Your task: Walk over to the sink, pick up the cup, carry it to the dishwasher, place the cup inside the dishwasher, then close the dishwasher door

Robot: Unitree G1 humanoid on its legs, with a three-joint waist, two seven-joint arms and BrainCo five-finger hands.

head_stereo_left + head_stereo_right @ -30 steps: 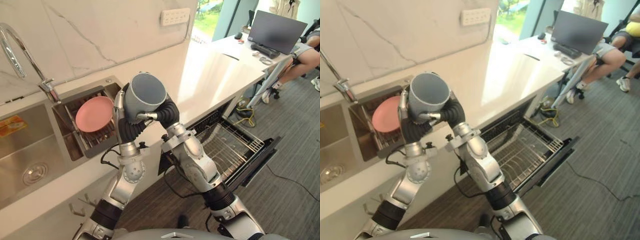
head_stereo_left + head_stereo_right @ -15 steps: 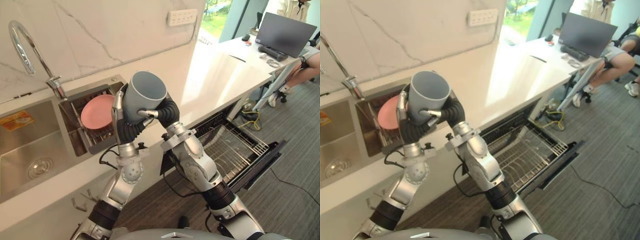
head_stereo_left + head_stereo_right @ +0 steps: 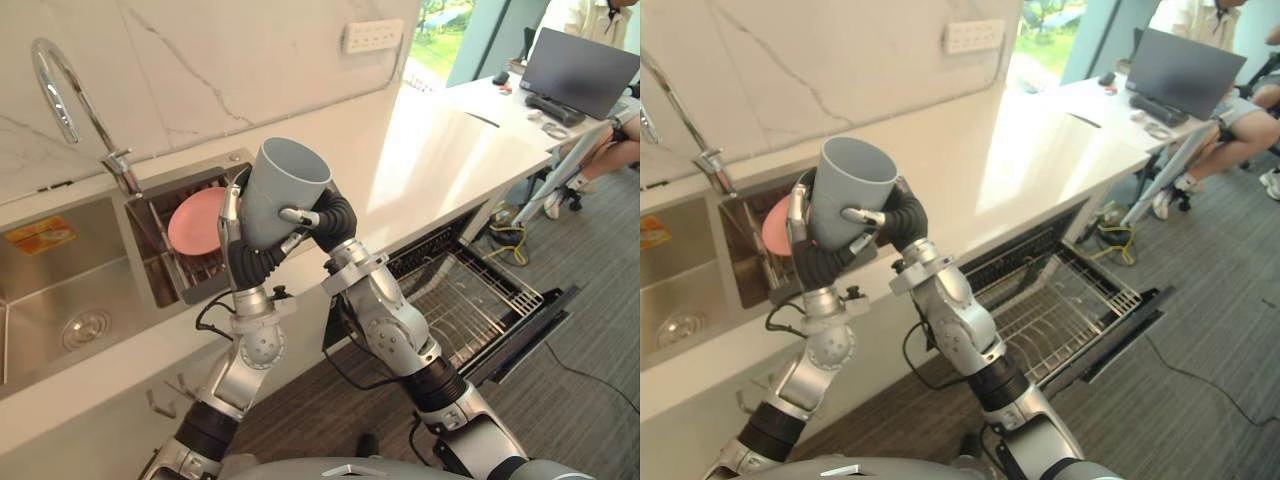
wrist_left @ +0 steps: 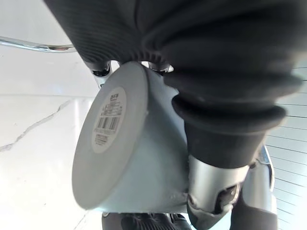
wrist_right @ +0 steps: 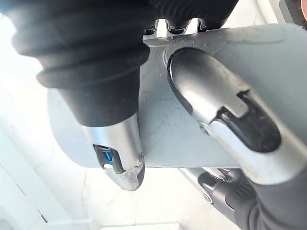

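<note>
A grey-blue cup (image 3: 277, 193) is held up in the air over the counter's front edge, mouth tilted up and away. My left hand (image 3: 233, 222) clasps its left side, and my right hand (image 3: 322, 214) curls round its right side with a finger across the wall. In the left wrist view the cup's base (image 4: 109, 120) carries a barcode label. The right wrist view has fingers (image 5: 225, 115) pressed on the cup's wall (image 5: 182, 139). The dishwasher (image 3: 470, 300) stands open to the right, its wire rack pulled out over the lowered door (image 3: 535, 322).
A steel sink (image 3: 60, 300) with a curved tap (image 3: 55, 90) lies to the left, beside a drain basket holding a pink plate (image 3: 195, 220). The white counter (image 3: 440, 150) runs to the right. A person's leg (image 3: 622, 128) and a laptop (image 3: 585, 70) are at the far desk.
The camera has shifted, so the sink and tap sit further right in the picture. The cup has tipped further over between my two hands, showing more of its side wall.
</note>
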